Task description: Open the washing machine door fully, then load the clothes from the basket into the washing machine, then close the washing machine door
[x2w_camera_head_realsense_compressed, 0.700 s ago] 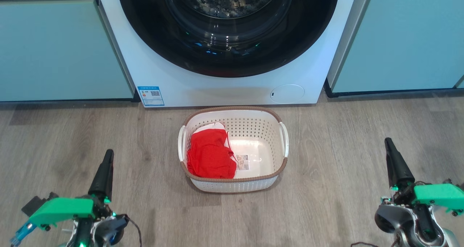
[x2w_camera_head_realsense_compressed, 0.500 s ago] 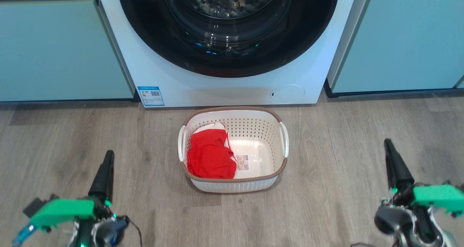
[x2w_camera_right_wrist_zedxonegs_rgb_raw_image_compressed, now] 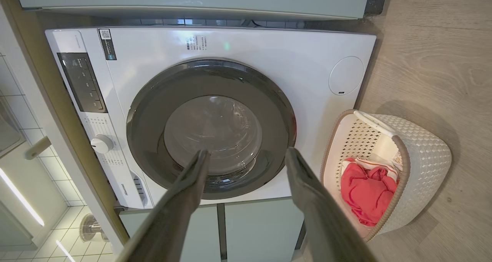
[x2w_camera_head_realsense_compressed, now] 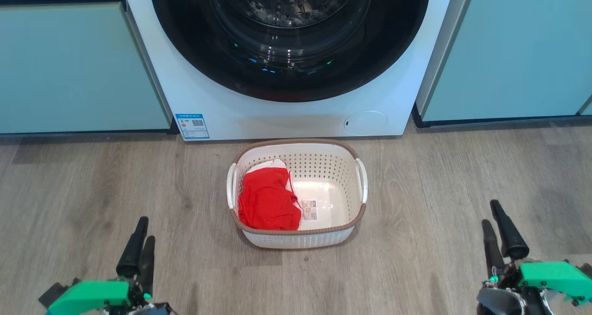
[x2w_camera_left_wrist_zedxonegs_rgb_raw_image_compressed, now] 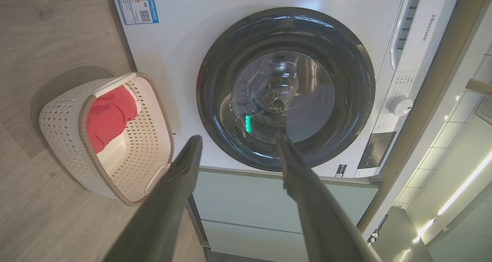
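Wood-look plank floor [x2w_camera_head_realsense_compressed: 92, 190], pale teal cabinets [x2w_camera_head_realsense_compressed: 69, 65] on both sides of the white washer [x2w_camera_head_realsense_compressed: 277, 116], door [x2w_camera_head_realsense_compressed: 289, 74] shut. Basket [x2w_camera_head_realsense_compressed: 296, 142] sits on the floor right in front, red clothes [x2w_camera_head_realsense_compressed: 268, 199] in its left half. Left gripper [x2w_camera_head_realsense_compressed: 145, 231] and right gripper [x2w_camera_head_realsense_compressed: 490, 213] hover low, both spread wide and empty.
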